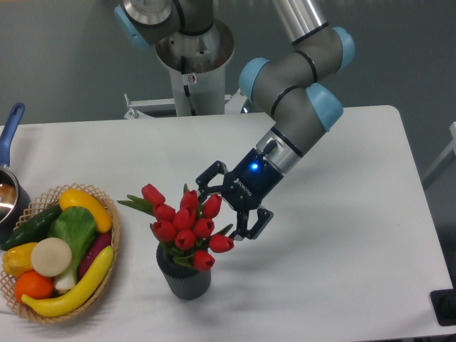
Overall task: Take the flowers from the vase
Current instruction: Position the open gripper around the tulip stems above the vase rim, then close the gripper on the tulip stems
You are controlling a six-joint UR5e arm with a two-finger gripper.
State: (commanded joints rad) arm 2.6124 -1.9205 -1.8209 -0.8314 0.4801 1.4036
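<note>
- The tool [222, 203] was spread wide, one finger near the upper buds and the other by the lowest right bud, pinching nothing.
- The tulip bunch [187, 224] stood in the ribbed grey vase [184, 276] on the white counter [342, 235], near its front edge.
- The bunch lay just to the left of the tool in the camera view; the open jaws faced the right side of the blooms, at bud height, not at stem height.
- The bunch's long axis ran roughly upright out of the vase mouth, leaning a little, so a grasp would probably have to close across the heads or drop lower.
- The stems and any tie were hidden by buds and leaves.
- Whether the fingers touched the petals could not be told.
- The wicker basket [7, 286] of toy produce sat well apart on the left, and a blue-handled pan [10, 187] was cut off by the frame edge.
</note>
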